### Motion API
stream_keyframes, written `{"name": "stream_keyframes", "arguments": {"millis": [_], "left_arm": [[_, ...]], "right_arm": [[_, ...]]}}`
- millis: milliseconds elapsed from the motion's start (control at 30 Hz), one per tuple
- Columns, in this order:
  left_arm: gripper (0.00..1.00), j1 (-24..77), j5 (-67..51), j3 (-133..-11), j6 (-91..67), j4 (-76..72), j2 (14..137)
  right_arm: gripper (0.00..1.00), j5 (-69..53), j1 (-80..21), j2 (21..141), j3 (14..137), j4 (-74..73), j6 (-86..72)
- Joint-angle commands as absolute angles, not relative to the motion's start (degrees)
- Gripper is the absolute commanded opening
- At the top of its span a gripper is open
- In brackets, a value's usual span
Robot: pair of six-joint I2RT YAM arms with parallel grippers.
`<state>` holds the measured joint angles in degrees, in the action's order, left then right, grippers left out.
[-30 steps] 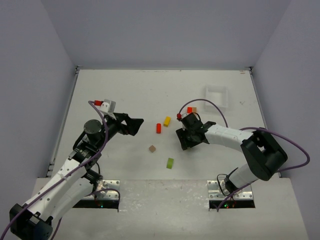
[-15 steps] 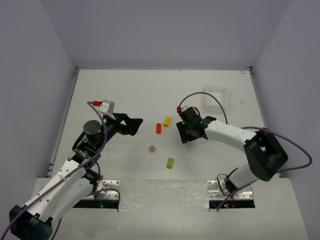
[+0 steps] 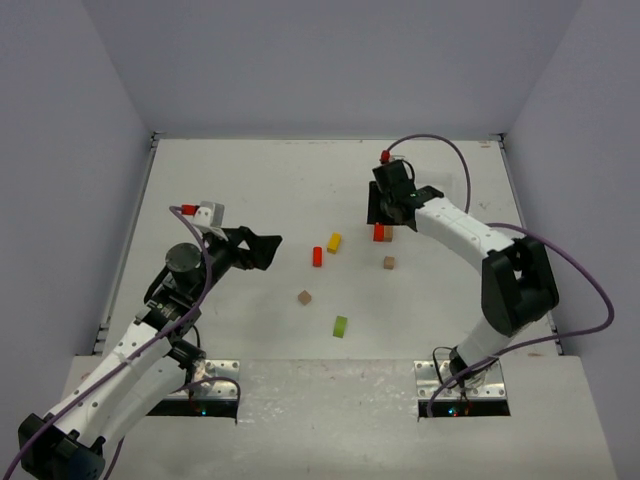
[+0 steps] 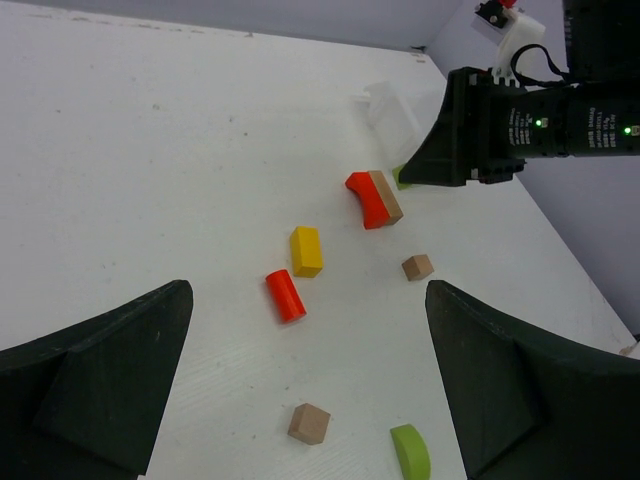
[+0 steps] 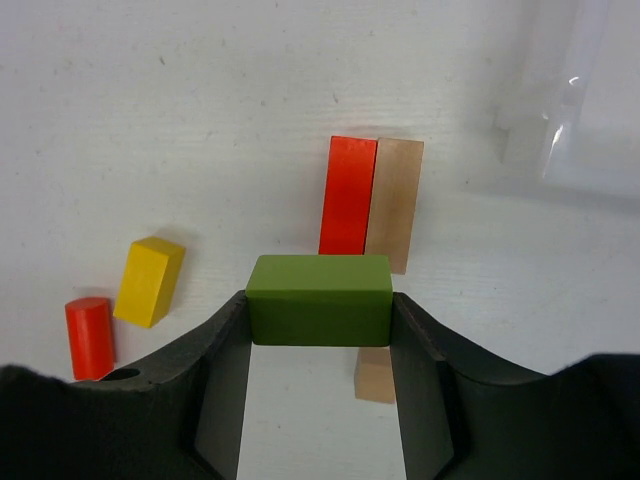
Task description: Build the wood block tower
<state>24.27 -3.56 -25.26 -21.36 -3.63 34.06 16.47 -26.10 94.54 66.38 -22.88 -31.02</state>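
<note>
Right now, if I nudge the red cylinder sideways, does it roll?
Likely rolls: the red cylinder lies on its side on the table. Probably stiff and light, looking like painted wood. Pushed end-on, it should slide.

Left arm (image 3: 120, 355) and right arm (image 3: 450, 217): white link shells, black joints. A purple cable (image 3: 430, 138) looped along each. Left tool (image 3: 268, 250) and right tool (image 3: 382, 214) were black with wedge-shaped fingers, and a white-and-red plug (image 3: 205, 209) sat behind each. Green lights (image 4: 540, 122) and white lettering marked the right wrist housing. Bolted metal base plates (image 3: 215, 372) sat at the near edge of the surface (image 3: 260, 180).
</note>
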Motion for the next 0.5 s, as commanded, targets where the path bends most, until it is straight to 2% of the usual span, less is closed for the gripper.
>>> {"name": "stream_keyframes", "arguments": {"millis": [0, 467], "left_arm": [[1.00, 23.85, -1.53, -24.91, -21.88, -5.75, 33.79], [1.00, 23.91, -0.75, -24.61, -21.47, -6.44, 34.08]], "right_arm": [[0.15, 18.90, -24.60, 98.02, 70.99, -22.76, -33.16], [0.20, 16.39, -21.86, 104.33, 74.31, -22.74, -33.09]]}}
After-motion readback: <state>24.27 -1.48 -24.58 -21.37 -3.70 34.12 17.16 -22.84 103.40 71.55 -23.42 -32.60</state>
